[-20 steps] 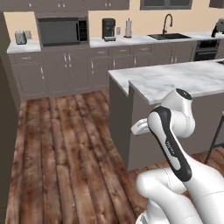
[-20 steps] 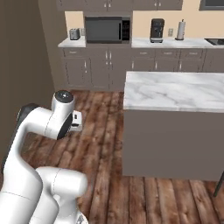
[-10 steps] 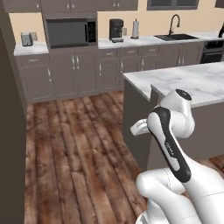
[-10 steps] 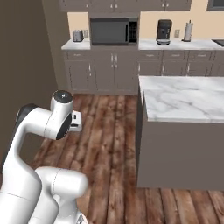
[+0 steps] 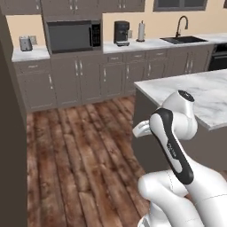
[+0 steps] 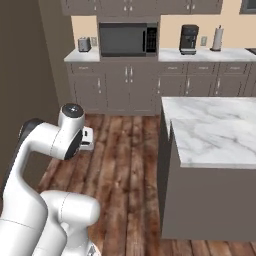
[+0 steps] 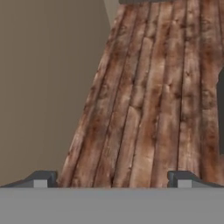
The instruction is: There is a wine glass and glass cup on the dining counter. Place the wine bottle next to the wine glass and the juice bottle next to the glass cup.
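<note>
The dining counter (image 5: 195, 95) (image 6: 215, 130), a white veined marble slab on a dark base, stands just right of my folded arm, and the part of its top that shows is bare. The wine glass, glass cup, wine bottle and juice bottle are out of view. My gripper (image 7: 112, 180) points down at the wooden floor (image 7: 153, 109). Its two fingertips (image 7: 41, 179) stand wide apart, open, with nothing between them.
Along the back wall runs a worktop with a toaster (image 5: 25, 43), microwave (image 5: 73, 36), coffee machine (image 5: 121, 33), paper towel roll (image 5: 141, 32) and sink (image 5: 184, 39). A tall dark panel (image 5: 9, 133) (image 6: 25, 75) closes off the left side. Open wooden floor lies between it and the counter.
The whole scene has slid rightward in both base views, so the camera has moved with the base. My arm keeps the same folded pose and the gripper stays open.
</note>
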